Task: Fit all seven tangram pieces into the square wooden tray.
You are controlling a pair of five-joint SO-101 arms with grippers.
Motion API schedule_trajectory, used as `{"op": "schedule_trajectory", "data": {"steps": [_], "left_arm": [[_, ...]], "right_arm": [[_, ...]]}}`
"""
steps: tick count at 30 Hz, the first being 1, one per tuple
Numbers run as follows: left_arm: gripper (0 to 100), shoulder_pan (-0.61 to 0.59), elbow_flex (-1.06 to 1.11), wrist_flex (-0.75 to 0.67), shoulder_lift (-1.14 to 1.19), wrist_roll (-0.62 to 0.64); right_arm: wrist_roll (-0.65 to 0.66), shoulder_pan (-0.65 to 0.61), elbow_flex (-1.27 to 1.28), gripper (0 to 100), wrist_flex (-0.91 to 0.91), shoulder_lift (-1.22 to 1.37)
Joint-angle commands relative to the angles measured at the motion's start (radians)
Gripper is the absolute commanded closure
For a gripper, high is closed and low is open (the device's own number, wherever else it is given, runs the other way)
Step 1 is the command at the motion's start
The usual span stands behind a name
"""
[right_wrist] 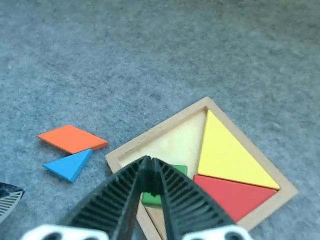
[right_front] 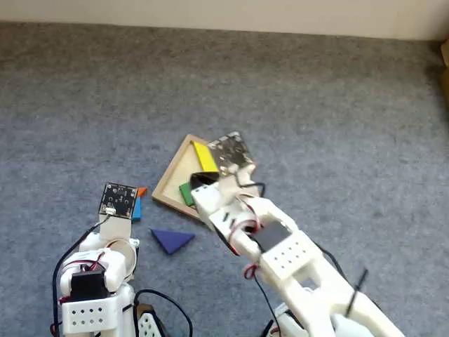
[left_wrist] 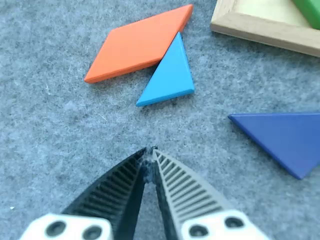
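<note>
**Four pieces seated, three loose on the carpet, both grippers closed**

The square wooden tray (right_wrist: 159,131) lies on the grey carpet (right_front: 337,105), turned corner-on to the arms. Inside it, the yellow triangle (right_wrist: 227,155) runs one edge along the rim and meets the red triangle (right_wrist: 231,196) edge to edge. The green piece (right_wrist: 178,170) sits just beside the red one's corner. A stretch of bare pale wood is open between the green piece, the yellow triangle and the near rim.

The right gripper (right_wrist: 149,161) hangs over the tray above the green piece, its jaws drawn together until the tips meet. Whether it touches the piece cannot be told.

Outside the tray, the orange parallelogram (left_wrist: 137,45) and the light blue triangle (left_wrist: 170,75) lie touching, the triangle's tip against the parallelogram's edge. A strip of carpet separates them from the tray's corner. The dark blue triangle (left_wrist: 285,140) lies apart from both, with bare carpet along every edge in view.

The left gripper (left_wrist: 150,150) hovers over open carpet between the light blue and dark blue triangles – jaws pressed together, nothing between them. Beyond the tray the carpet runs wide and bare
</note>
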Motion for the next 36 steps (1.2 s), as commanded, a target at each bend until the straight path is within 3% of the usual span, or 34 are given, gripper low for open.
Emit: {"op": "schedule_trajectory", "data": {"steps": [1,9,18,30,36], "left_arm": [[99,-0.012,0.019,0.003,-0.05,0.006],[99,-0.012,0.019,0.002,-0.05,0.006],[99,-0.012,0.019,0.002,-0.05,0.006],[99,-0.012,0.019,0.002,-0.05,0.006],[99,-0.012,0.019,0.002,-0.05,0.006]], "right_arm": [[0.005,0.047,0.082,99.1,0.005,-0.197],[0.009,0.174,0.38,99.1,0.021,-0.653],[0.005,0.282,0.553,99.1,0.378,-1.075],[0.003,0.498,0.615,99.1,0.562,-1.053],[0.008,0.515,0.615,99.1,0.76,-1.053]]}}
